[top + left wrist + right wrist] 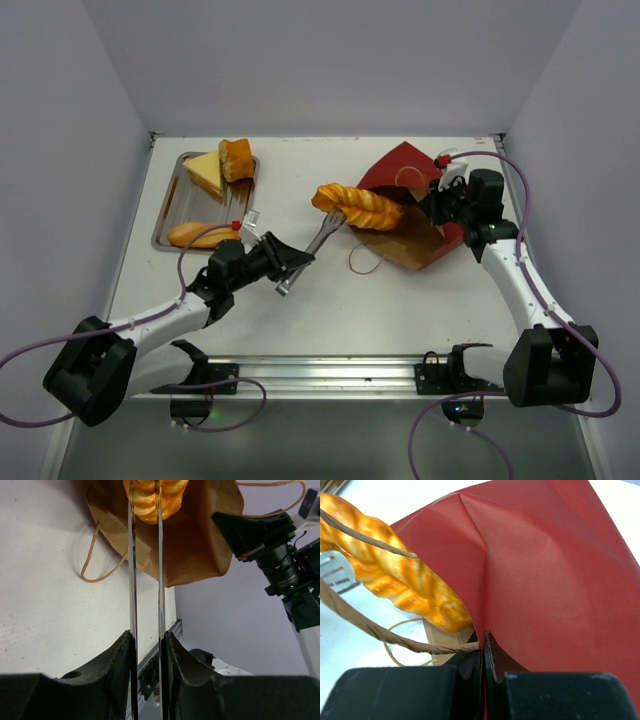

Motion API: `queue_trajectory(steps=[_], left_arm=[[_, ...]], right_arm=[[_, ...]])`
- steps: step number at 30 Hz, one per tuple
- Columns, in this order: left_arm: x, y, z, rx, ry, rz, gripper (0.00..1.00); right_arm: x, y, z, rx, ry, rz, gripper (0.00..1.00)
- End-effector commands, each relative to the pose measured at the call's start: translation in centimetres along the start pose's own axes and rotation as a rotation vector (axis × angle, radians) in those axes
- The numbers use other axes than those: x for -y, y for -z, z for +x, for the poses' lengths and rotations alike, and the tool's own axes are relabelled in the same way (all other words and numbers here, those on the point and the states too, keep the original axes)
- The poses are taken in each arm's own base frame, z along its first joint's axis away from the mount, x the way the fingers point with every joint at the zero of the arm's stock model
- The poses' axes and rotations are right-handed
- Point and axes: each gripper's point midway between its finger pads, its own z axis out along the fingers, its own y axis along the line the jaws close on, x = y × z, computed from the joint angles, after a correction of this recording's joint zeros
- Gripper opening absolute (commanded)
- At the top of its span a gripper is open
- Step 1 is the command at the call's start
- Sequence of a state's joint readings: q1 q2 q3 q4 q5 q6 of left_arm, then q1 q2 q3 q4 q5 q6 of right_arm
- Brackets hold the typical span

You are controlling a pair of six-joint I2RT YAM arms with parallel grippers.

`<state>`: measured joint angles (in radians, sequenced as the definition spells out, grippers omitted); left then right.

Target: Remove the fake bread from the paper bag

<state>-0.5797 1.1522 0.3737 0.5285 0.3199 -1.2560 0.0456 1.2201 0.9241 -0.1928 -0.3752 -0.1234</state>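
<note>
At the far left of the white table [330, 310] sits a shallow steel tray [172, 200] holding a yellow wedge [205, 172], a brown bun [237, 158] and a long roll [200, 235] along its near edge. Right of the tray, the left gripper [308, 258] reaches toward the middle of the table. Its fingers hold metal tongs closed on the left end of the twisted fake bread [362, 205], one blade on each side. The loaf is held up above the table's centre. Its left part is out in the open, and its right end is still inside the mouth of the paper bag [405, 175]. The bag lies on its side at the far right, its mouth facing left and its red outside up. One tan string handle [362, 262] loops on the table just near of it. At the bag's right edge the right gripper [483, 647] has its jaws pressed together, pinching the bag's rim.
</note>
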Motion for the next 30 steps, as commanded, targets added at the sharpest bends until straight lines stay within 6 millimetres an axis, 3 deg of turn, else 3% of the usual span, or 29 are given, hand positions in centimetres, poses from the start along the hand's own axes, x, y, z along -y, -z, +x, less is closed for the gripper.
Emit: queue_trajectory(steps=[1,15,30], left_arm=[[3.0,1.5,-1.1,0.025,-0.044,0.118,0.0],[2.8,4.9,-1.6,0.034,-0.077,0.071,0.0],[3.9,8.2,-4.3,0.179,-0.067,-0.008,0.0]], right_arm=[[0.3,-0.2,0.1,0.008,0.004,0.02,0.0],[0.4,-0.1,0.0,0.012,0.007,0.026,0.0],[0.4,0.2,-0.6,0.028,0.007,0.034,0.0]])
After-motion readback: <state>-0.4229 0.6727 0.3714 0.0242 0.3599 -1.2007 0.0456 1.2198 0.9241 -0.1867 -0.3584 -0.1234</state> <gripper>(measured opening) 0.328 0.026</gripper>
